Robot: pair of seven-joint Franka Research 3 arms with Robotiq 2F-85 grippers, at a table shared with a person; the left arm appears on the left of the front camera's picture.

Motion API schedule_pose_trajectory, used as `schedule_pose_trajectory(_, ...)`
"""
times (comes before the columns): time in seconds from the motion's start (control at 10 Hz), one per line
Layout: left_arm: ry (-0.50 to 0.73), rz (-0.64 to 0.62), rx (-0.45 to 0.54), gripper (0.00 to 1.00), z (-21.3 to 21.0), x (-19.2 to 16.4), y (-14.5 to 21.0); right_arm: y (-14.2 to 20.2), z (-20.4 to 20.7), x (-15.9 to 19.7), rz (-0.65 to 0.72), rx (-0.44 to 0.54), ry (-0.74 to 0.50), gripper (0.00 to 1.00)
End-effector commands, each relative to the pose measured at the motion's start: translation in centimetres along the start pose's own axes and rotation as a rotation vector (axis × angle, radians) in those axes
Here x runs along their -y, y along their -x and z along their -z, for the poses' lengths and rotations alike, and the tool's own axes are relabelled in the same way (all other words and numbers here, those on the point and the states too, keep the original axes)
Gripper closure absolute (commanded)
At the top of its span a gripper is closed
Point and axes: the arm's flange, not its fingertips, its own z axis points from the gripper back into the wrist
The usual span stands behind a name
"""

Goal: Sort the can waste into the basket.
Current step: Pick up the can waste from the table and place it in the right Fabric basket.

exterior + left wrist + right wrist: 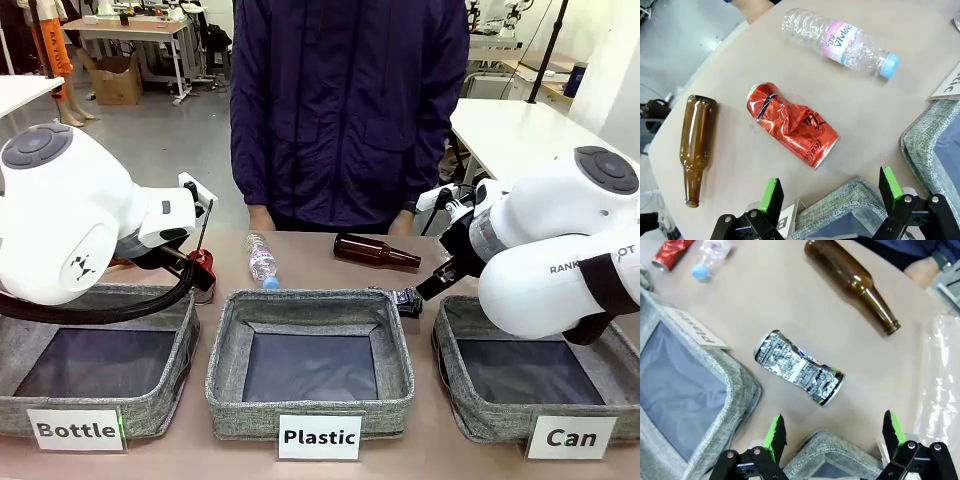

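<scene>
Your left gripper (830, 187): jaws fully spread, holding nothing, poised over the red can (790, 131) on the table's (880, 120) left side. Your right gripper (834, 426): equally wide, empty, above the silver can (799, 368), lying just beyond the back right corner of the basket labelled "Plastic".

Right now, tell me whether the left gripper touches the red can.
Apart. The left wrist view shows bare table between the left gripper and the red can.

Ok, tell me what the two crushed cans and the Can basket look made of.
Red can: thin metal, probably aluminium, glossy painted skin, sharp dents, bare silver rim. Silver can: same thin metal, dark print, creased. Basket: grey woven fabric, matte, soft sagging rim.
</scene>
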Motion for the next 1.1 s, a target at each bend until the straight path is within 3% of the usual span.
schedule_pose_trajectory(0.0,0.0,0.001,0.0,0.0,0.0,0.0,0.0,0.0,0.0,0.0,0.001,0.0,0.0,0.0)
schedule_pose_trajectory(0.7,0.0,0.0,0.0,0.0,0.0,0.0,0.0,-0.2,-0.7,0.5,0.001,-0.02,-0.009,0.0)
schedule_pose_trajectory(1.0,0.143,-0.057,0.017,0.0,-4.8,-2.0,0.7,-0.2,-5.4,2.0,0.028,-0.001,-0.121,0.0)
